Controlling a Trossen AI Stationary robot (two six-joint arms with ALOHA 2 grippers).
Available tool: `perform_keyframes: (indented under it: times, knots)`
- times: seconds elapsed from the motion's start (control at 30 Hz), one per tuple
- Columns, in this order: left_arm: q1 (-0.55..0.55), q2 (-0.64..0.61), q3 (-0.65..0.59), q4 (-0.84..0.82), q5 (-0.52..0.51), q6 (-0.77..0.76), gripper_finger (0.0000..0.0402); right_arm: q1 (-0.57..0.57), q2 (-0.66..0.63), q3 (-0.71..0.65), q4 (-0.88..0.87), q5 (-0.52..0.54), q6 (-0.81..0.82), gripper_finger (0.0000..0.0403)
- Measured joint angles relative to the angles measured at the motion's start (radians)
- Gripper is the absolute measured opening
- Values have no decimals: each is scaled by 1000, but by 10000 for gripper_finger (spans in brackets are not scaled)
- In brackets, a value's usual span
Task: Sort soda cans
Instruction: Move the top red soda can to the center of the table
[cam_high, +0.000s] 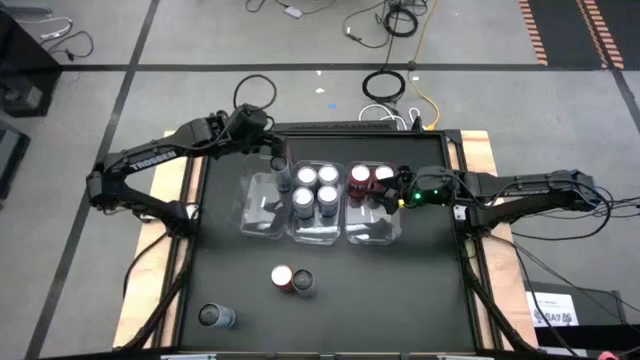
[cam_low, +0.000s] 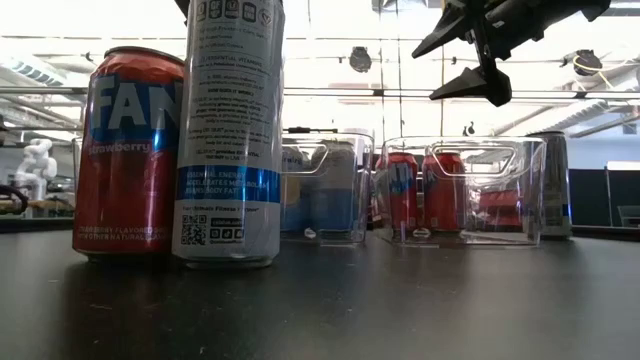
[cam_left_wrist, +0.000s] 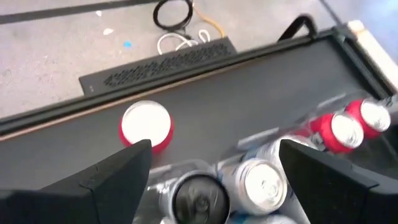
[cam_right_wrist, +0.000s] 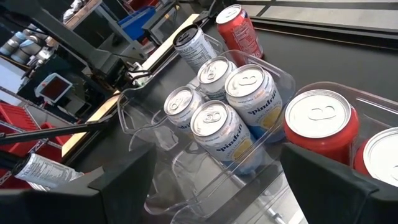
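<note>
Three clear bins stand side by side mid-table. The middle bin (cam_high: 318, 232) holds several blue-silver cans (cam_right_wrist: 230, 106). The right bin (cam_high: 372, 232) holds two red cans (cam_high: 371, 177). A dark-topped can (cam_left_wrist: 199, 196) stands at the left bin's (cam_high: 260, 210) far right corner. My left gripper (cam_left_wrist: 214, 146) hangs open above it, a finger on either side, apart from it. A red can (cam_left_wrist: 146, 127) stands beyond the bins on the table. My right gripper (cam_right_wrist: 217, 149) is open over the right bin's right edge, above the cans.
A red can (cam_high: 282, 277) and a tall white-blue can (cam_high: 304, 283) stand together on the near half of the table. A dark grey can (cam_high: 215, 317) sits near the near left corner. The low view shows my right gripper (cam_low: 480, 70) well above the bins.
</note>
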Motion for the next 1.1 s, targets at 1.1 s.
perform_keyframes:
  times: [1.1]
  knots:
    - [-1,0,1,40,-22,52,397,0,0,0,-21,-4,-12,336]
